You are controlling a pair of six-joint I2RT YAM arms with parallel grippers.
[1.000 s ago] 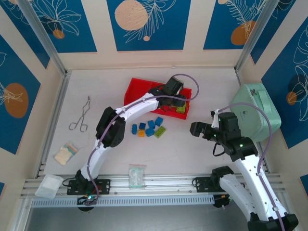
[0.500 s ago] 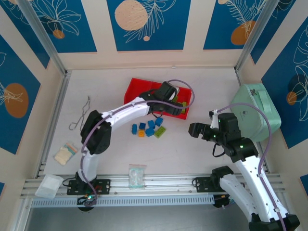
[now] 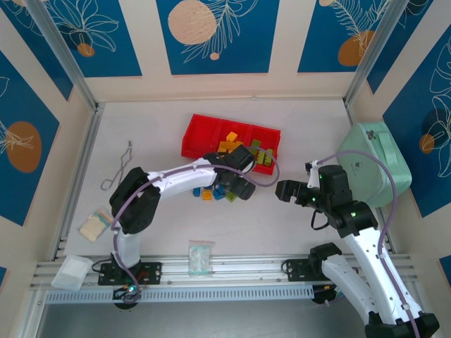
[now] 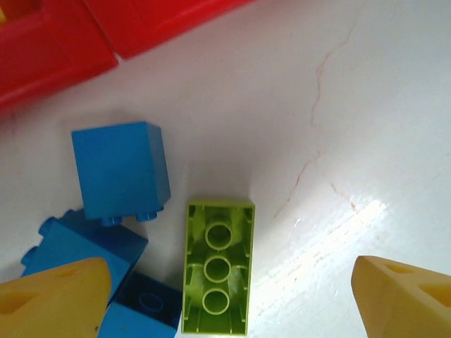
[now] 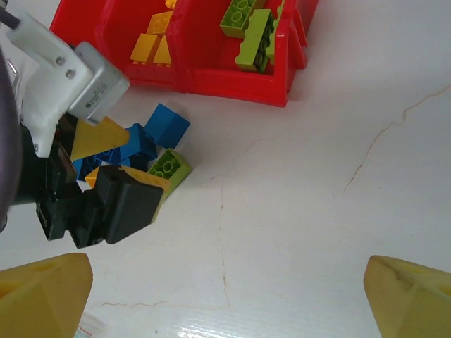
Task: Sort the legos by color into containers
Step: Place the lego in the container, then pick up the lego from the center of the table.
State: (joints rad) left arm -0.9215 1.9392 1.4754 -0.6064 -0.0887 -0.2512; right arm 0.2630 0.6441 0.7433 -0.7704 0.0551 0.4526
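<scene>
Reaching low from its base across the surface (image 3: 282,127), the left arm hangs the left pincer (image 3: 238,186) over loose legos (image 3: 213,193) just in front of the red tray (image 3: 201,134). Its fingers (image 4: 53,299) are spread wide and empty around an upturned lime green brick (image 4: 217,266) beside blue bricks (image 4: 120,172). The right arm is folded, with the right pincer (image 3: 282,190) pointing left, wide open and empty.
</scene>
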